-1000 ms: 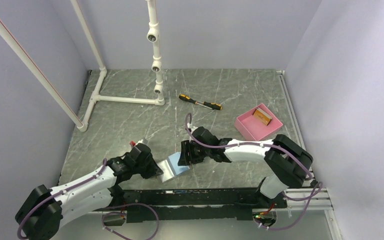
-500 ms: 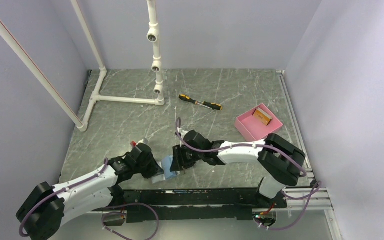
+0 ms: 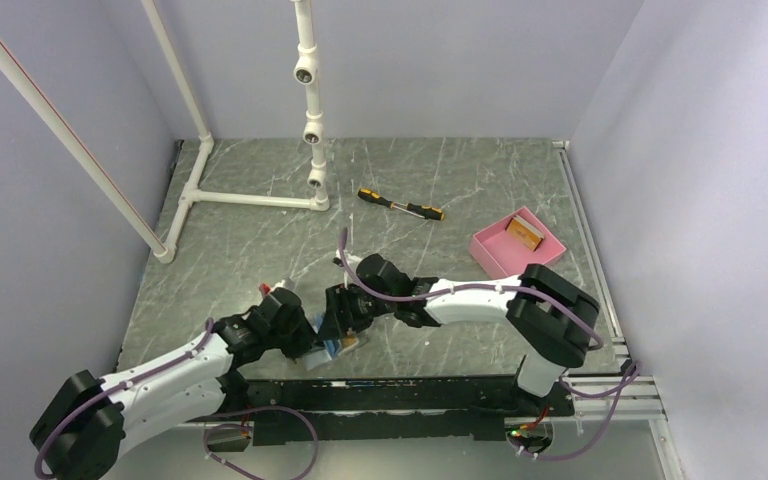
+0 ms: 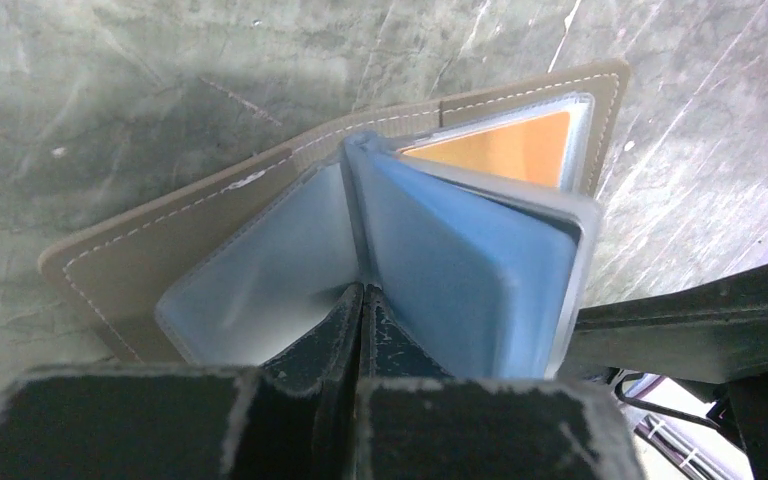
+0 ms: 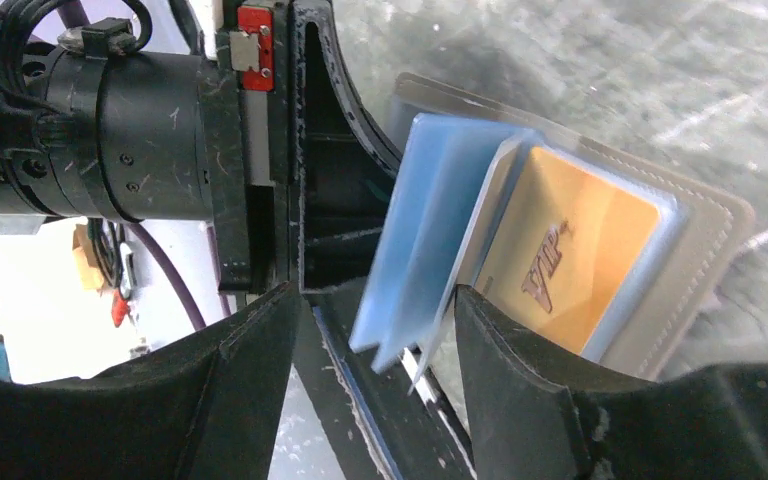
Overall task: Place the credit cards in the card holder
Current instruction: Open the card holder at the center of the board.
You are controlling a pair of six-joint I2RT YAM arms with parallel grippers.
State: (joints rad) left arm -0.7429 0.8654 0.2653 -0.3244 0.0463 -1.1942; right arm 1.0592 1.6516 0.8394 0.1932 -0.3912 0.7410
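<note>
The card holder lies open on the table, grey outside with light blue sleeves standing up from its fold. An orange credit card with "VIP" print sits in a clear sleeve on the holder's right half. My left gripper is shut on the base of the blue sleeves. My right gripper is open, its fingers either side of the sleeves' loose edges. In the top view both grippers meet over the holder. More tan cards lie in the pink tray.
The pink tray stands at the right of the table. A yellow-and-black screwdriver lies in the middle toward the back. A white pipe frame stands at the back left. The table's near edge and arm rail run just below the holder.
My right arm has moved left over the card holder, up against the left gripper, and its jaws now stand wider. The left arm has hardly moved.
</note>
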